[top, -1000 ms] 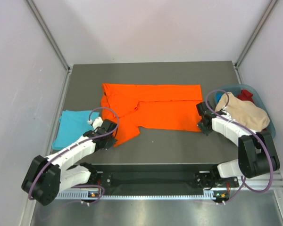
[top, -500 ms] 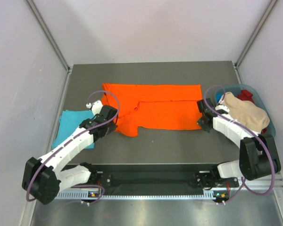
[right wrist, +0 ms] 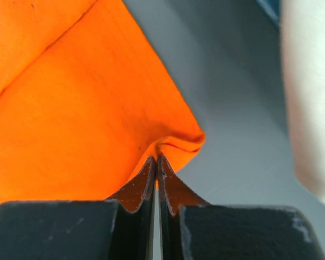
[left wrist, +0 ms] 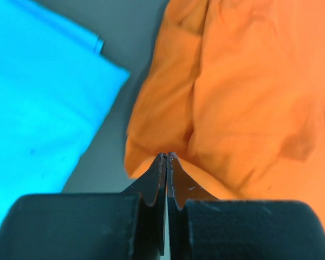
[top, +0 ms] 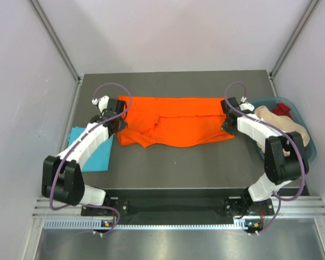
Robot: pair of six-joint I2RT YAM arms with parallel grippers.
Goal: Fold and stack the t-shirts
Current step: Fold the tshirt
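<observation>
Item: orange t-shirt (top: 176,122), spread across the middle of the tabletop (top: 179,162), left end bunched.
Left hand (left wrist: 166,157): clenched on its left fold.
Right hand (right wrist: 156,160): clenched on its right near corner.
Turquoise t-shirt (top: 92,154): folded, at the left edge.
Likely risks: the thin corner pinch slips; unequal pull skews the fold; bunching gets creased in.

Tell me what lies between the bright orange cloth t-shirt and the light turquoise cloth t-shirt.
A bare strip of grey tabletop, shown in the left wrist view, separates the bright orange cloth t-shirt from the light turquoise cloth t-shirt.
</observation>
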